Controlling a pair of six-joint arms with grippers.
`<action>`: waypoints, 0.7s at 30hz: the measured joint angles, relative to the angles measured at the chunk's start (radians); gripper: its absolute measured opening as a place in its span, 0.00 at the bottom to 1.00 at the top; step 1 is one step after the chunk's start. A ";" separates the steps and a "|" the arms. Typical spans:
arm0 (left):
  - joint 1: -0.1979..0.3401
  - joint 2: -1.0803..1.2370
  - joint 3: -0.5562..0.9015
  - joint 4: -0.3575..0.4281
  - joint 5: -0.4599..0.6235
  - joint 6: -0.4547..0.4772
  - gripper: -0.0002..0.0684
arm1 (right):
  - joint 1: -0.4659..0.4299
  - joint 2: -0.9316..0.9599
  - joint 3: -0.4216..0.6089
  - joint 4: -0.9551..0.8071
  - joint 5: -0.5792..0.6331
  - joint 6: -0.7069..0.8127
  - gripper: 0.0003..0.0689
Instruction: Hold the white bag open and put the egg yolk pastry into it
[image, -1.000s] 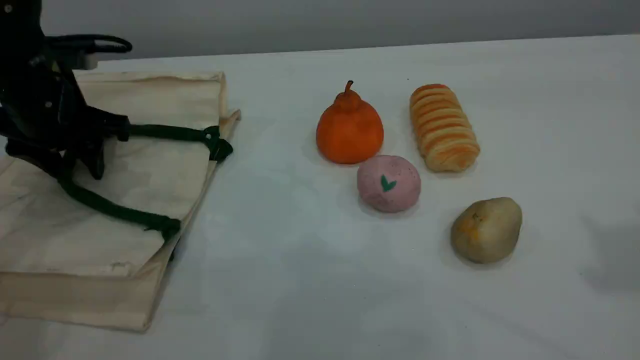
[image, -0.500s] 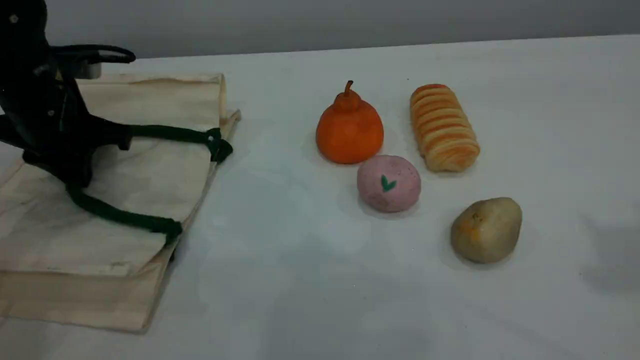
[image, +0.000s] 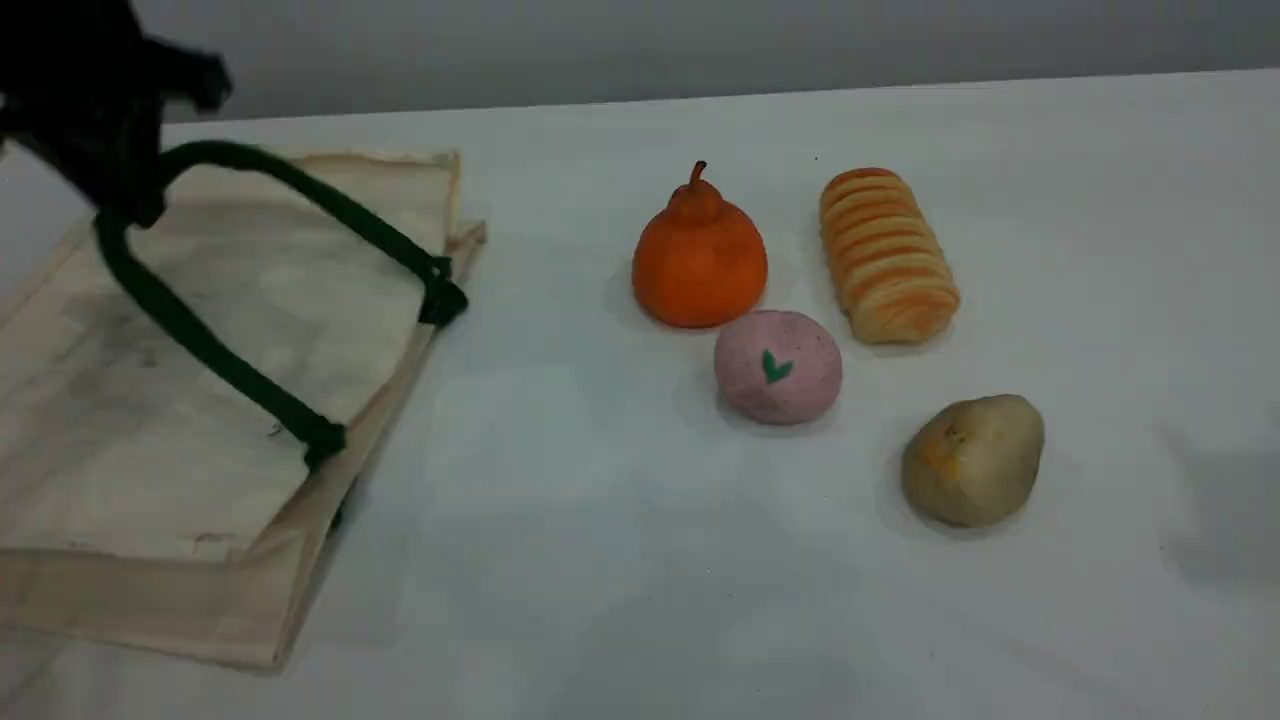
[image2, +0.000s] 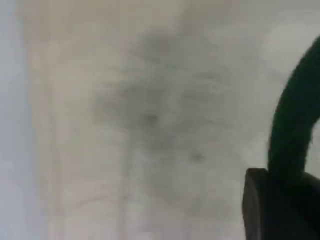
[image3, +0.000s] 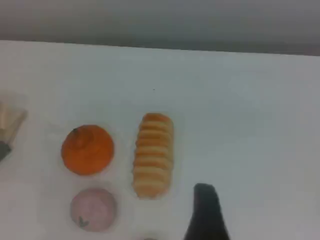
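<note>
The white bag (image: 230, 330) lies flat at the table's left, its open edge facing right. My left gripper (image: 125, 200) is shut on its dark green handle (image: 330, 205) and holds the loop lifted above the canvas. In the left wrist view the handle (image2: 295, 120) runs up from the black fingertip (image2: 272, 210) over the blurred bag cloth (image2: 140, 125). The egg yolk pastry (image: 972, 460) rests untouched at the front right. The right gripper is out of the scene view. Only one fingertip (image3: 206, 212) shows in its own view, high above the food.
An orange pear-shaped fruit (image: 698, 255), a striped bread roll (image: 887, 255) and a pink ball with a green heart (image: 778, 366) stand between the bag and the pastry. All three appear in the right wrist view: fruit (image3: 87, 149), roll (image3: 152, 154), pink ball (image3: 93, 208).
The left gripper closed on the green handle and rose up and back, pulling the loop off the bag. The food items have not moved.
</note>
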 joint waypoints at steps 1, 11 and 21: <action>0.000 0.000 -0.034 -0.049 0.050 0.041 0.15 | 0.000 0.000 0.000 0.000 0.002 0.000 0.67; -0.001 -0.083 -0.261 -0.208 0.190 0.237 0.15 | 0.000 0.000 0.000 -0.001 0.057 -0.004 0.67; -0.003 -0.211 -0.253 -0.368 0.188 0.319 0.15 | 0.000 0.036 0.000 0.029 0.110 -0.013 0.67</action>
